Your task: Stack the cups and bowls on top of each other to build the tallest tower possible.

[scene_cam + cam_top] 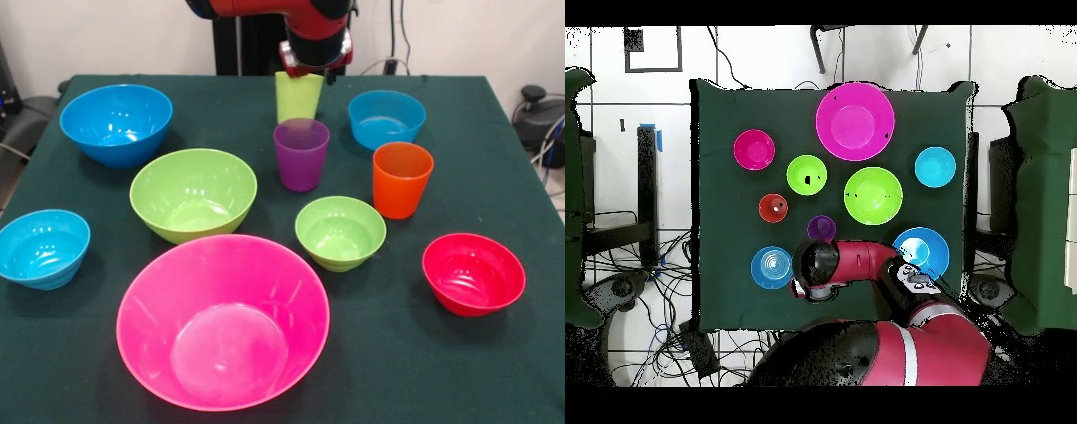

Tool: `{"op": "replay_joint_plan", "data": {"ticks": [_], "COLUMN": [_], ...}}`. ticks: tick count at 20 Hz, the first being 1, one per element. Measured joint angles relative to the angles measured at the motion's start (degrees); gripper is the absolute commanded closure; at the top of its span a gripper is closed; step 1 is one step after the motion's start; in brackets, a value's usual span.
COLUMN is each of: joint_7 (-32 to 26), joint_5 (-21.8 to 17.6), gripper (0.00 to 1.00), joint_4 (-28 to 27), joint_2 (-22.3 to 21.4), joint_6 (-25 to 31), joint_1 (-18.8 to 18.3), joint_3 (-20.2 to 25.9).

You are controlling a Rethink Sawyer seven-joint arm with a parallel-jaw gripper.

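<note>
My gripper (pixel 314 72) hangs at the far middle of the table, right on the rim of the lime green cup (pixel 297 97). The arm hides this cup in the overhead view. The purple cup (pixel 301 155) stands just in front of it and the orange cup (pixel 402 179) to the right. All bowls stand apart on the green cloth: huge pink (pixel 221 322), large green (pixel 192 194), large blue (pixel 116 124), small green (pixel 340 231), two small light-blue (pixel 42 247) (pixel 386 117), and small red (pixel 473 274). Nothing is nested.
The dark green table (pixel 494 371) ends close behind the lime cup. In the overhead view the arm (pixel 850 262) reaches across the table's near edge, covering part of the large blue bowl (pixel 925 248). Cables and stands surround the table.
</note>
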Motion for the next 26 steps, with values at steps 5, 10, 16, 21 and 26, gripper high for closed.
{"op": "replay_joint_plan", "data": {"ticks": [5,10,16,21,26], "joint_7": [0.00,0.00,0.00,0.00,0.00], "joint_5": [0.00,0.04,0.02,0.02,0.02], "gripper": [0.00,1.00,1.00,1.00,1.00], "joint_4": [0.00,-0.02,0.02,0.04,0.04], "joint_2": [0.01,-0.01,-0.65,-0.67,-0.66], "joint_6": [0.00,-0.01,-0.06,-0.02,-0.02], "joint_1": [0.01,0.01,0.02,-0.01,0.00], "joint_3": [0.00,0.00,-0.05,-0.08,-0.08]}}
